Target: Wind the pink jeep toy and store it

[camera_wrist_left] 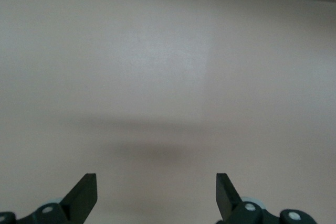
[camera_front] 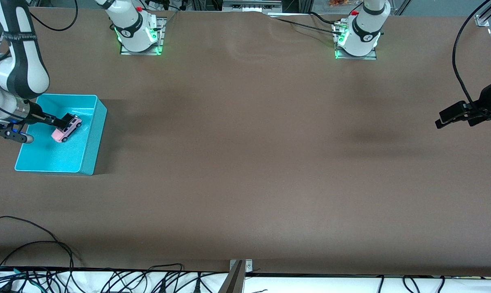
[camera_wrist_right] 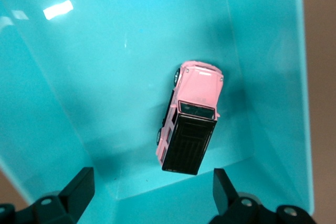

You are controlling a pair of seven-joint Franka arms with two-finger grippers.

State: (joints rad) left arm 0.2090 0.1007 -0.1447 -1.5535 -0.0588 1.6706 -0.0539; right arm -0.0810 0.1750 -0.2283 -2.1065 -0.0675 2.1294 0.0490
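At the right arm's end of the table sits a turquoise bin (camera_front: 88, 152), open-topped, its smooth walls sloping inward to a flat floor. The pink jeep toy (camera_front: 66, 129) lies in it on the floor, pale pink body and black roof showing, close to one end wall in the right wrist view (camera_wrist_right: 190, 119). Nothing else is in the bin with it. The right gripper (camera_front: 68, 118) hangs over the bin just above the jeep, its fingers spread wide with the toy between and below them, free of both pads; the right wrist view shows a clear gap on each side of the car (camera_wrist_right: 152, 192).

The middle of the table (camera_front: 249, 162) is a plain brown mat with soft shadows and a slight ripple near the arm bases. The two white bases (camera_front: 137, 30) are bolted along the edge farthest from the front camera, green lights glowing at their feet.

Toward the left arm's end, the left gripper (camera_front: 448, 118) waits in the air over bare mat, fingers wide apart with nothing between them (camera_wrist_left: 156, 198).

Black cables (camera_front: 46, 260) trail along the table edge nearest the front camera, with a metal bracket (camera_front: 239, 270) at its middle.
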